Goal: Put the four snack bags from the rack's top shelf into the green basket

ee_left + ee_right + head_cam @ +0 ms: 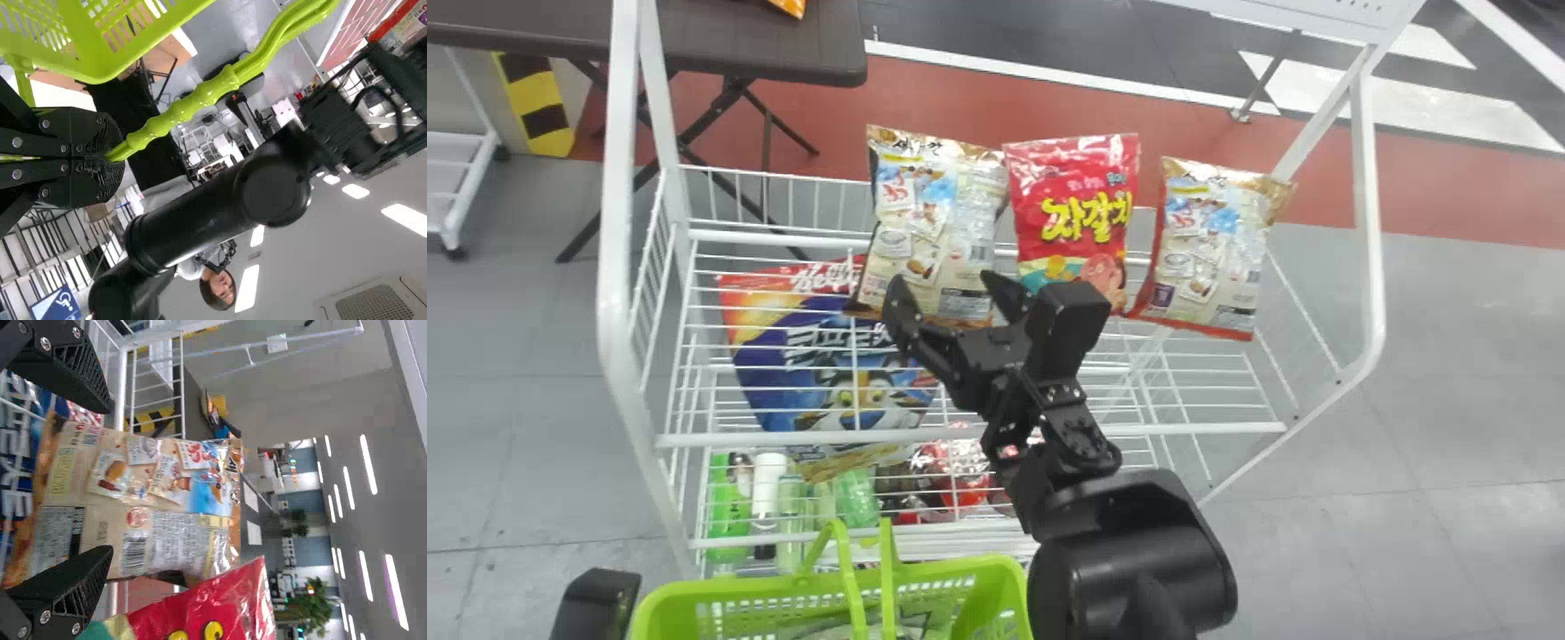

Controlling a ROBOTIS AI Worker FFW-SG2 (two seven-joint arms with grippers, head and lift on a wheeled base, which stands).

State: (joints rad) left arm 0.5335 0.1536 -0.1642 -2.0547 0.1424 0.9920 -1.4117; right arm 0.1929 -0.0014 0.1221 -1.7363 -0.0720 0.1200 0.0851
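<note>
Right claw (949, 286) open over the left tan snack bag (938, 209)

Nearest, the green basket (734, 588) sits left of center, with a pale, shiny package (911, 624) partly in sight inside; what it is I cannot tell. The left claw (596, 606) is at the near left; in the left wrist view its fingers are closed on the basket's ribbed handle (187, 107).

The right arm reaches across the near side of the white wire rack (615, 293). The right claw's two fingers stand wide apart with nothing gripped, one to each side of the left tan bag's near part. Whether either finger touches it, I cannot tell.

Beneath the top shelf are a large blue and orange cereal bag (827, 364) with a tiger on it and, lower still, bottles (769, 498) and red packages (960, 489).

Three snack bags stand in a row on the top shelf. The left one is glossy and tan, with brown ends, little pictures, a block of small print and a barcode. Just beside it, the middle red bag (1072, 200) has bold yellow lettering and a cream and teal lower part. The right tan bag (1209, 249) leans slightly, with a red bottom edge.

Far left, a brown desk (765, 49) carries something orange (790, 7).
</note>
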